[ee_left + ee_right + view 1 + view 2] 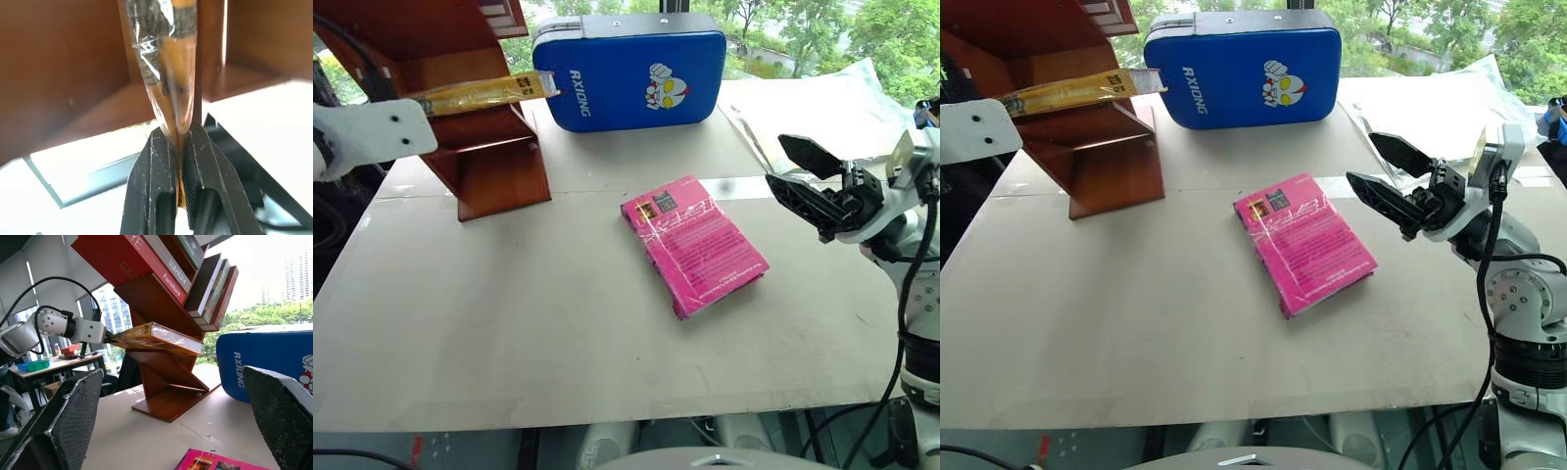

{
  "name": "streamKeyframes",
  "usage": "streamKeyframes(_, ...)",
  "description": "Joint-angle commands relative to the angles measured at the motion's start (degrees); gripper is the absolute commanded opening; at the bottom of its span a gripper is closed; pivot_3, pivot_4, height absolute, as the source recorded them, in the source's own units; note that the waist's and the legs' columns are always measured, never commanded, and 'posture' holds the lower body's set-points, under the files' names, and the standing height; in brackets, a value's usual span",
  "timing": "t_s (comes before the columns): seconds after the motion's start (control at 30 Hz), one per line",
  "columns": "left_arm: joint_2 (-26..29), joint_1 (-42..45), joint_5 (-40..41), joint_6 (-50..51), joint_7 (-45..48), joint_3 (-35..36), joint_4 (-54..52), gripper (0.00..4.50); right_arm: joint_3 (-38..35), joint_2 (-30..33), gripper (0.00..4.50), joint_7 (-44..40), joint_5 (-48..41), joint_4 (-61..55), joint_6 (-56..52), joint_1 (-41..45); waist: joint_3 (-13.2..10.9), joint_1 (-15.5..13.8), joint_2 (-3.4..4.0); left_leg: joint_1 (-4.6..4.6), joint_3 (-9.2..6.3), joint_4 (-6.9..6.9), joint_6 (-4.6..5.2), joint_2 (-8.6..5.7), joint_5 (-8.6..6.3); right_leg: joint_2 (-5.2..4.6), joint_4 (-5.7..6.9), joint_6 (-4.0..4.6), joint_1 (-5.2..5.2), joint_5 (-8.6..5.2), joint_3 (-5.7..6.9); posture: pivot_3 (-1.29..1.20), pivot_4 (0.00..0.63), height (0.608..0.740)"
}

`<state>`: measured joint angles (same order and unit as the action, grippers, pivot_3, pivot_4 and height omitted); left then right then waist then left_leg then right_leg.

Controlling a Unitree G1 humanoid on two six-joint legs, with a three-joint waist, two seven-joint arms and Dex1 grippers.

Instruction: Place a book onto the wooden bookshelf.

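the pale grey tabletop (509,323) spans most of the left eye view. at the upper left of the frame stands the slanted reddish-brown polished wooden bookshelf (489,166); the right wrist view shows several books leaning in its upper compartments. just right of it, at the top centre, lies a blue zip case with a cartoon figure (631,70). a magenta-pink book in plastic wrap (693,243) lies flat near the middle of the tabletop, well apart from the shelf. the yellow-orange paperback book in shiny plastic wrap (480,94) lies across one of the bookshelf's slanted boards at the upper left, one end poking out towards the blue case. the left gripper (179,161) has its jaws clamped on the edge of that book. the right gripper (1389,176), at the right of the frame beside the pink book, has its jaws spread wide and empty.
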<state>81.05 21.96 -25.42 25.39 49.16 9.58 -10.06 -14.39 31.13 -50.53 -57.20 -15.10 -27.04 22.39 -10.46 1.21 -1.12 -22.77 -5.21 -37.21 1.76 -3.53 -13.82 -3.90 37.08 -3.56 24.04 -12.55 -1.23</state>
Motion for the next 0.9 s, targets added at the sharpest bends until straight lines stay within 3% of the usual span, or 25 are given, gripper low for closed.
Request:
streamKeyframes(0.03, 1.72, 0.13, -2.29, 4.46, 1.48, 0.95, -2.29, 0.76, -1.88, -0.5, 4.5, 0.6, -0.3, -2.68, 1.23, -0.66, 0.0, 0.28, 0.0, 0.0, 0.02, 0.0, 0.0, 0.01, 0.0, 0.01, 0.0, 0.0, 0.01, 0.0, -0.02, 0.0, 0.15, 0.74)
streamKeyframes(0.07, 1.65, 0.7, -2.4, 5.07, 1.63, 0.37, -2.76, 0.95, -1.78, -0.62, 4.5, 0.64, -0.27, -2.85, 1.27, -0.81, 0.0, 0.47, 0.0, 0.0, 0.02, 0.01, 0.0, 0.01, 0.0, 0.01, 0.02, 0.0, 0.02, 0.0, -0.02, 0.0, 0.15, 0.74)
streamKeyframes(0.13, 1.73, 1.96, -2.75, 5.78, 1.86, -0.68, -2.99, 2.07, -1.64, -0.74, 4.5, 0.63, -0.22, -2.94, 1.28, -0.82, 0.0, 0.67, 0.0, 0.0, 0.02, 0.0, 0.0, 0.01, 0.0, 0.02, 0.1, 0.0, 0.04, 0.0, -0.02, 0.0, 0.15, 0.74)
streamKeyframes(0.23, 2.04, 2.54, -3.17, 6.81, 2.41, -1.38, -3.19, 3.18, -1.75, -0.66, 4.5, 0.59, -0.24, -2.62, 1.21, -0.35, 0.0, 0.78, 0.0, 0.01, 0.0, -0.03, 0.0, 0.02, 0.0, 0.02, 0.15, 0.0, 0.04, 0.0, -0.01, 0.0, 0.15, 0.74)
streamKeyframes(0.3, 1.94, 2.42, -3.32, 7.65, 2.77, -1.64, -3.52, 4.18, -1.79, -0.59, 4.5, 0.49, -0.18, -2.35, 1.26, -0.11, 0.0, 0.83, 0.0, 0.02, 0.01, -0.04, 0.0, 0.02, 0.0, 0.02, 0.19, 0.0, 0.04, 0.0, -0.02, 0.0, 0.15, 0.74)
streamKeyframes(0.33, 1.92, 2.31, -3.34, 7.99, 2.88, -1.66, -3.72, 4.4, -1.83, -0.56, 4.5, 0.46, -0.19, -2.36, 1.27, -0.15, 0.0, 0.84, 0.0, 0.04, 0.02, -0.05, 0.0, 0.02, 0.0, 0.02, 0.23, 0.0, 0.05, 0.0, -0.02, 0.0, 0.15, 0.74)
streamKeyframes(0.9, 1.36, -2.15, -1.33, 9.79, 3.89, 2.15, -5.23, 4.4, -1.88, -0.45, 4.5, 0.1, -0.05, -2.42, 1.53, -0.86, 0.0, 0.88, 0.0, 0.06, 0.02, -0.09, 0.0, 0.02, 0.0, 0.0, 0.39, 0.01, 0.1, 0.0, -0.04, 0.0, 0.15, 0.74)
